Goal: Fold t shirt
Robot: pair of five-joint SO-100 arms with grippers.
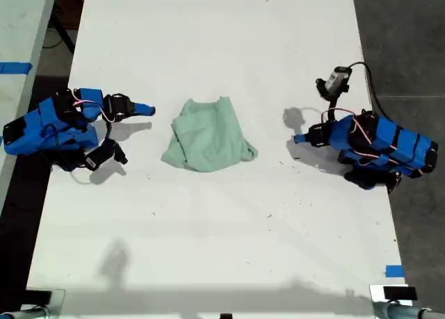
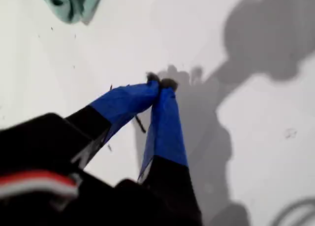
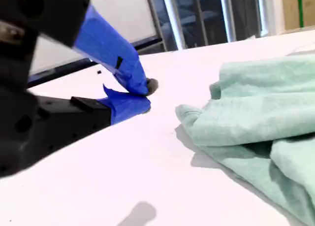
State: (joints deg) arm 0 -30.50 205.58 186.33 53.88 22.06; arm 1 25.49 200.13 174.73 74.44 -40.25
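The pale mint-green t shirt (image 1: pixel 208 135) lies bunched and wrinkled in the middle of the white table (image 1: pixel 208 228). My first gripper (image 1: pixel 297 138) sits at the exterior view's right, shut on nothing, its tips (image 2: pixel 160 83) pressed together above bare table. From there only a corner of the t shirt (image 2: pixel 71 2) shows, well away from the tips. My second gripper (image 1: pixel 149 110) lies low at the exterior view's left, pointing at the shirt. It is shut and empty (image 3: pixel 145 94), a short gap from the nearest fold of the t shirt (image 3: pixel 256 117).
A second pale table with blue tape (image 1: pixel 14 67) stands at the exterior view's left edge. Another blue tape mark (image 1: pixel 394 271) sits near the table's front corner at that view's right. Dark floor (image 1: pixel 410 41) borders the table there. Metal frame bars (image 3: pixel 172 14) rise beyond the far edge.
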